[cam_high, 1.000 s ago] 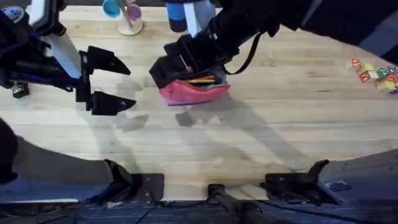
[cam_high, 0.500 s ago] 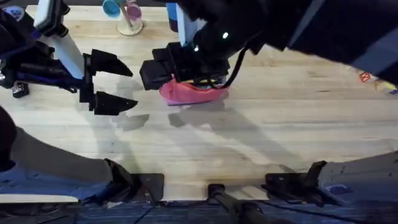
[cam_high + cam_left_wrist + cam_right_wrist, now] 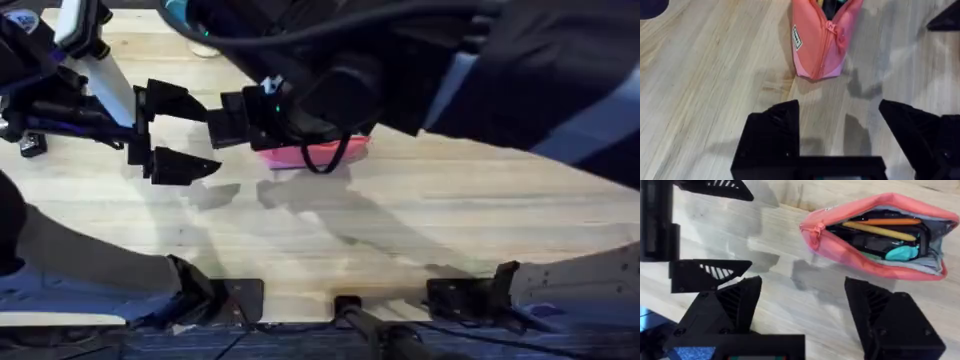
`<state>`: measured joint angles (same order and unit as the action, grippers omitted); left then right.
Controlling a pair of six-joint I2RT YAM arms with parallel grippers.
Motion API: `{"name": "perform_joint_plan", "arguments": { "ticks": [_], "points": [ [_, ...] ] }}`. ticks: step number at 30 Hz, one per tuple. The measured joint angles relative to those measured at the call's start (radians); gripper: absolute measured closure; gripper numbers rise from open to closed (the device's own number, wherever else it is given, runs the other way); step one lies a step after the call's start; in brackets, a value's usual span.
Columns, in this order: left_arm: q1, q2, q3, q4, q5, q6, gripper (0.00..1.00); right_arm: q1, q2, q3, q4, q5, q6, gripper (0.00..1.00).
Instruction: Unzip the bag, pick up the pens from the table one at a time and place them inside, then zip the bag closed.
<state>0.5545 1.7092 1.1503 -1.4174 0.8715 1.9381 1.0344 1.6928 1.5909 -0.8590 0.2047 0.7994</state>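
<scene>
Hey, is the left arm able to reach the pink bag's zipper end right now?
Probably yes: the left tool is open, facing the bag with bare table between, though the right tool hovers close.

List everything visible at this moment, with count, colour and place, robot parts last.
bag: one, pink, lying unzipped on the table beneath the right arm, its mouth gaping.
pens: at least two, one yellow and one orange, inside the open bag among dark and teal items I cannot identify.
table: one, pale wood planks, under everything.
label: one, white, on the bag's side near its closed end.
left gripper: one, black, open, just left of the bag and pointing toward it.
right gripper: one, black, open, over the table beside the bag's zipped end; its arm crosses above the bag in the overhead view.
</scene>
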Motion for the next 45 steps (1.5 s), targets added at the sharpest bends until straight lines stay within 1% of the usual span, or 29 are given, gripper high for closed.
{"name": "perform_joint_plan", "arguments": {
  "ticks": [11, 31, 34, 42, 45],
  "points": [
    [0.000, 0.000, 0.000, 0.000, 0.000, 0.000, 0.007, 0.002, 0.049, 0.000, 0.025, 0.015, 0.057, 0.005],
    [0.000, 0.000, 0.000, 0.000, 0.000, 0.000, 0.007, 0.002, 0.219, 0.000, 0.157, 0.018, 0.069, 0.008],
    [0.000, 0.000, 0.000, 0.000, 0.000, 0.000, 0.007, 0.002, 0.237, 0.000, 0.180, 0.020, 0.069, 0.064],
    [0.000, 0.000, 0.000, 0.000, 0.000, 0.000, 0.007, -0.017, 0.262, 0.000, 0.199, 0.038, 0.073, 0.313],
    [0.000, 0.000, 0.000, 0.000, 0.000, 0.000, 0.007, -0.028, 0.265, 0.000, 0.208, 0.046, 0.079, 0.359]
  ]
}}
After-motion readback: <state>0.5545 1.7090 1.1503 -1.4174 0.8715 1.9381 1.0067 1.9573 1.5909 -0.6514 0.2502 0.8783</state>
